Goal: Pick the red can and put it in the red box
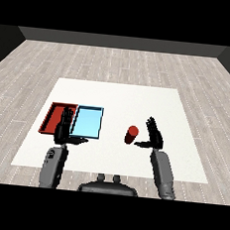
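Red can point(131, 134) stands upright on the tabletop point(138, 99), just left of the right hand point(154, 137). Hand not touching it: a narrow gap shows between can and the thumb, which reaches toward the can's base. Right hand released, fingers straight and raised, palm turned to the can.

Tabletop white, square-looking, set on a floor point(117, 62) of pale grey wood planks. Dark wall runs along the far end of the room.

Left of the can, well apart from it, the blue tray point(88, 122) lies with the red tray point(53, 116) touching its left side. Neither tray shows anything inside.

Left hand point(64, 129) hovers over the seam between the trays at their near edge, fingers straight and up, thumb pointing right across the blue tray's near corner. It grasps nothing.
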Motion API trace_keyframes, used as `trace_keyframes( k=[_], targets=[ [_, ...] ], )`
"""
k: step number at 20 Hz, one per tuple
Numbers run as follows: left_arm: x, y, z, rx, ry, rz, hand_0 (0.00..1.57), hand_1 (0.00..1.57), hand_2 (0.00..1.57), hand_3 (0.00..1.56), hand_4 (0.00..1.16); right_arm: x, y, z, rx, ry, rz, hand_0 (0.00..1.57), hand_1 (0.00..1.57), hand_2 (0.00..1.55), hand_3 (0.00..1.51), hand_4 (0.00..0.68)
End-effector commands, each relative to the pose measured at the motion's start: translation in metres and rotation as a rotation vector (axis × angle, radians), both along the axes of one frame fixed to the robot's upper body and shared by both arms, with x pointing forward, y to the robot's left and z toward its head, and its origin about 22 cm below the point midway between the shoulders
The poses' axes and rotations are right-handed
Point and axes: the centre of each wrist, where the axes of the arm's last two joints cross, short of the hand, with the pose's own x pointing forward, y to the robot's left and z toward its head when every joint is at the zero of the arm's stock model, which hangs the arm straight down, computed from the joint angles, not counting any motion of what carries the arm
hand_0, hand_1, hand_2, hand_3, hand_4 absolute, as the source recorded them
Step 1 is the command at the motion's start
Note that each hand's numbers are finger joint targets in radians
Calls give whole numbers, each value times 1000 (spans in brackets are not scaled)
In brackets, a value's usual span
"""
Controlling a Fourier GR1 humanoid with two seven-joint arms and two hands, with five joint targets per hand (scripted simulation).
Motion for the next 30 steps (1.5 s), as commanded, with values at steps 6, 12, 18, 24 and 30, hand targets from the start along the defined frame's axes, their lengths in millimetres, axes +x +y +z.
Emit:
trace_keyframes(
  k=[6, 12, 18, 24, 30],
  targets=[
    [-13, 1, -12, -18, -8, -3, 0, 0, 0, 0, 0, -9, 9, -16, 41, 39, 16, 0, 0, 0, 0, 0],
    [-11, 6, -6, 0, -22, 7, 0, 0, 0, 0, 0, 9, 28, -32, 50, 60, 15, 0, 0, 0, 0, 0],
    [-18, -7, -5, 14, -2, 0, 0, 0, 0, 0, 0, 24, 40, -38, 51, 66, 55, 0, 0, 0, 0, 0],
    [-8, -5, 1, 15, -18, 7, 0, 0, 0, 0, 0, 31, 55, -42, 73, 101, 83, 0, 0, 0, 0, 0],
    [0, 1, -11, -3, -17, 0, 0, 0, 0, 0, 0, 30, 61, -49, 87, 84, 78, 0, 0, 0, 0, 0]
  ],
)
